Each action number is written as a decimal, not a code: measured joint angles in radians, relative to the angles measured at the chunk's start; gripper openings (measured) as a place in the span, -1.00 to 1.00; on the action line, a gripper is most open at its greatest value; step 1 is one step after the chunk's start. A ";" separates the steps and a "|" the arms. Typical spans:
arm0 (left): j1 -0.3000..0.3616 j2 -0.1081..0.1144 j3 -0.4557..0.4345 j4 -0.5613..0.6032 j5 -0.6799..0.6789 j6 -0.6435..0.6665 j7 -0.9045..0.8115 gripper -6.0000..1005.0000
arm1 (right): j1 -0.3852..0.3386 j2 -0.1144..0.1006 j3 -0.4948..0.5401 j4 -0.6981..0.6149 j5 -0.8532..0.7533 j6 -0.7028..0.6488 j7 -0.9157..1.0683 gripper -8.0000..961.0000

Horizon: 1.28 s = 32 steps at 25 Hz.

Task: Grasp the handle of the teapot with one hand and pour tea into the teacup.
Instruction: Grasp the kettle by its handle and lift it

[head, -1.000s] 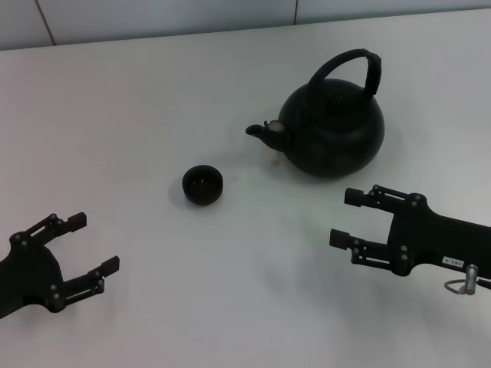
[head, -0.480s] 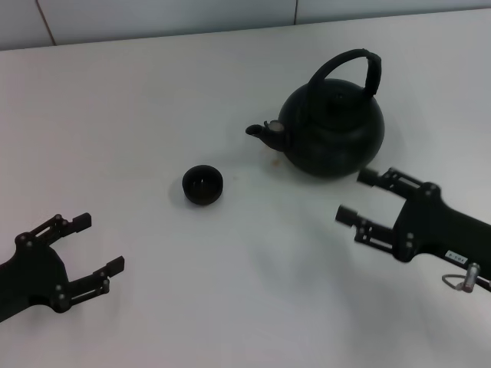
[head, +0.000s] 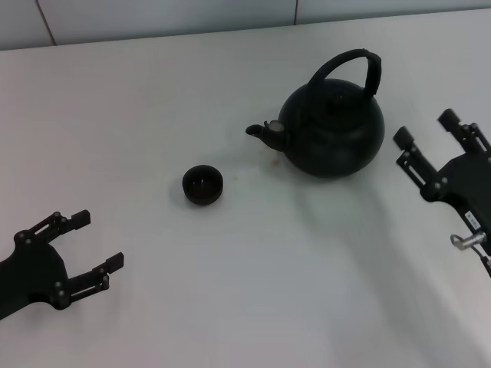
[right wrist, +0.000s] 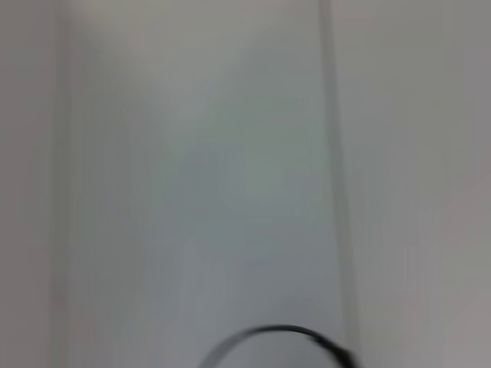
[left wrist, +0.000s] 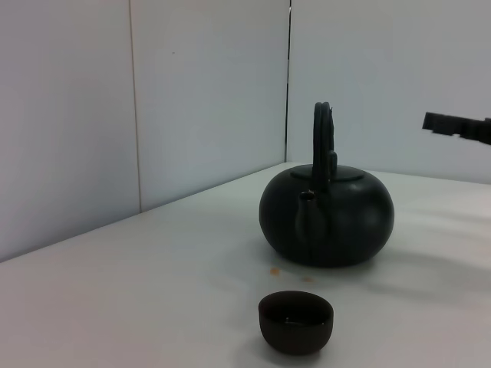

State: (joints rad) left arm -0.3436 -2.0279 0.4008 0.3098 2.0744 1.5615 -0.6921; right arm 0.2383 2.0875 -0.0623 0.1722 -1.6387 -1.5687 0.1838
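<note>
Right gripper [head: 424, 129] beside the teapot [head: 331, 132]
Its fingers are spread, right of the pot; left gripper [head: 96, 242], also spread, idles near the tabletop [head: 153, 100] front; teacup [head: 202, 185] untouched.

We see a white table [head: 153, 100] spreading under everything, with a pale wall [head: 153, 19] rising along its far edge, well beyond both end effectors. Dark vertical seams [left wrist: 289, 80] divide that wall into panels. A small orange-brown speck [head: 268, 163] marks the tabletop, well ahead of the left end effector.
</note>
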 joint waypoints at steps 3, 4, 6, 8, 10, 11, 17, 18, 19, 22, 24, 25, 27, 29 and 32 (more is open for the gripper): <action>0.000 0.000 0.000 0.000 0.000 0.000 0.000 0.70 | 0.004 0.000 0.063 0.053 0.038 0.057 -0.065 0.55; 0.000 0.000 0.000 0.000 0.000 0.000 0.000 0.70 | 0.007 0.000 0.073 0.058 0.040 0.071 -0.071 0.55; -0.001 0.000 0.000 0.000 0.000 0.000 0.000 0.70 | 0.011 0.000 0.086 0.062 0.042 0.089 -0.075 0.55; -0.004 0.000 0.000 0.000 0.002 0.000 -0.001 0.70 | 0.020 0.000 0.105 0.065 0.043 0.123 -0.076 0.55; -0.006 0.000 0.000 0.000 0.003 0.000 -0.001 0.70 | 0.025 0.000 0.113 0.066 0.043 0.143 -0.076 0.55; -0.006 0.000 -0.001 0.000 0.003 0.000 -0.001 0.70 | 0.027 0.000 0.114 0.066 0.043 0.147 -0.075 0.55; -0.006 0.000 -0.002 0.000 0.000 0.000 0.003 0.70 | 0.046 -0.004 0.115 0.054 0.044 0.152 -0.073 0.55; -0.006 0.000 -0.002 0.000 0.000 0.000 0.003 0.70 | 0.046 -0.004 0.115 0.054 0.044 0.152 -0.073 0.55; -0.006 -0.001 -0.002 0.000 0.000 -0.001 0.004 0.70 | 0.052 -0.004 0.114 0.052 0.044 0.156 -0.073 0.55; -0.005 -0.007 -0.002 0.000 0.000 -0.007 0.006 0.70 | 0.084 -0.005 0.114 0.035 0.044 0.188 -0.071 0.55; -0.005 -0.010 -0.003 0.000 -0.001 -0.010 0.006 0.70 | 0.094 -0.005 0.114 0.029 0.044 0.198 -0.069 0.55; -0.005 -0.011 -0.003 0.000 -0.001 -0.012 0.006 0.70 | 0.113 -0.006 0.111 0.016 0.042 0.215 -0.057 0.55; -0.005 -0.014 -0.003 0.000 -0.002 -0.015 0.006 0.70 | 0.123 -0.006 0.108 0.007 0.040 0.224 -0.046 0.55; -0.005 -0.014 -0.003 0.000 -0.002 -0.015 0.006 0.70 | 0.143 -0.007 0.104 -0.011 0.036 0.240 -0.021 0.55; -0.005 -0.016 -0.003 0.000 -0.002 -0.017 0.006 0.70 | 0.172 -0.007 0.102 -0.040 0.029 0.269 0.014 0.55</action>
State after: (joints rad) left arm -0.3486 -2.0436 0.3973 0.3102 2.0721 1.5440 -0.6862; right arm 0.4102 2.0801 0.0398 0.1320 -1.6092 -1.2996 0.1975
